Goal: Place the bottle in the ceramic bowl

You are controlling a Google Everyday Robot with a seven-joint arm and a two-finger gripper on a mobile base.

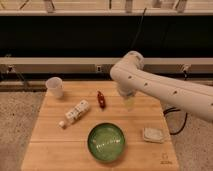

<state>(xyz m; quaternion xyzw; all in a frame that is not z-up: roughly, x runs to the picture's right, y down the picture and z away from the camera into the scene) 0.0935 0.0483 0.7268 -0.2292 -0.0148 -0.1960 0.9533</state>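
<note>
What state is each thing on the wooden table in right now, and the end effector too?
bottle: lying on its side on the table, not held.
ceramic bowl: right way up, empty.
paper cup: standing upright, mouth up.
red object: lying flat.
end effector: hanging over the table to the right of the red object, well apart from the bottle.

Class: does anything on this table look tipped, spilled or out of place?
The bottle lies on its side, askew, behind and left of the ceramic bowl; the paper cup stands upright. Nothing looks spilled. The gripper hangs right of the red object.
</note>
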